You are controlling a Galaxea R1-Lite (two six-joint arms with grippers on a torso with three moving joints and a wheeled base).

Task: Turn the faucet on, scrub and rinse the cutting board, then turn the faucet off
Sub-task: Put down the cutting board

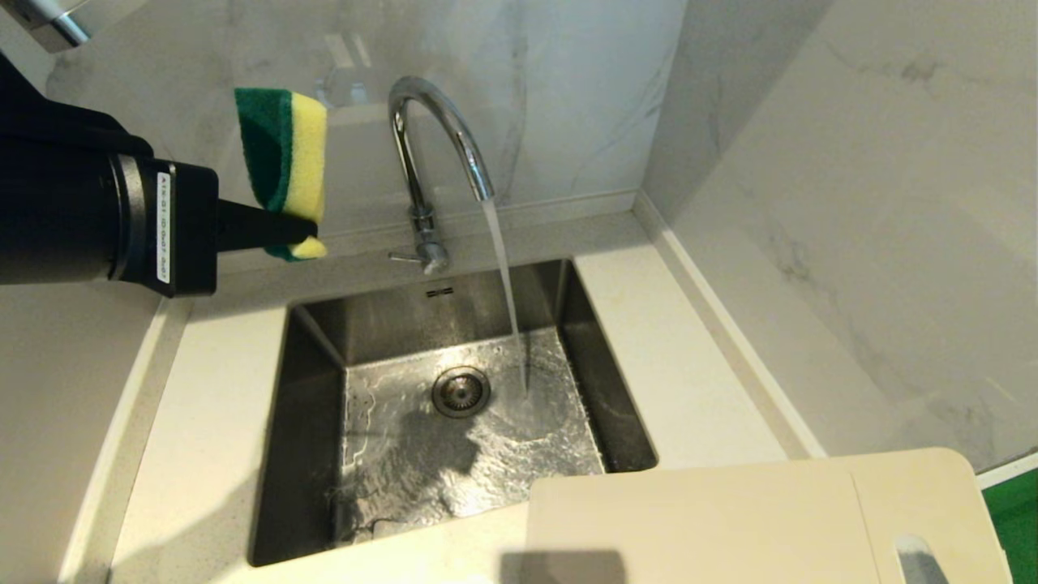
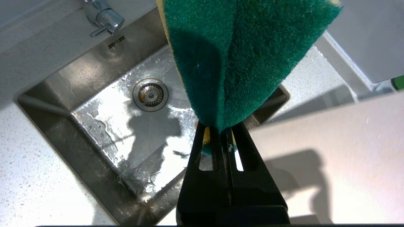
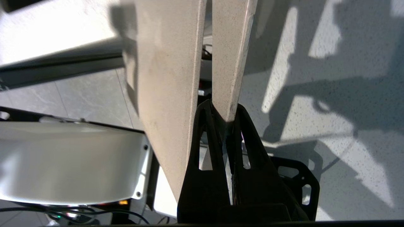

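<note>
The chrome faucet is running, and its stream falls into the steel sink to the right of the drain. Up at the left, above the counter, my left gripper is shut on a green and yellow sponge; from the wrist the sponge juts out past the gripper. The beige cutting board is at the near right, over the sink's front corner. My right gripper is shut on the thin strip beside the board's handle slot; it is hidden in the head view.
White counter surrounds the sink, with marble walls behind and at the right. The faucet's small lever sticks out to the left at its base. The sink floor is wet. A green patch shows at the far right.
</note>
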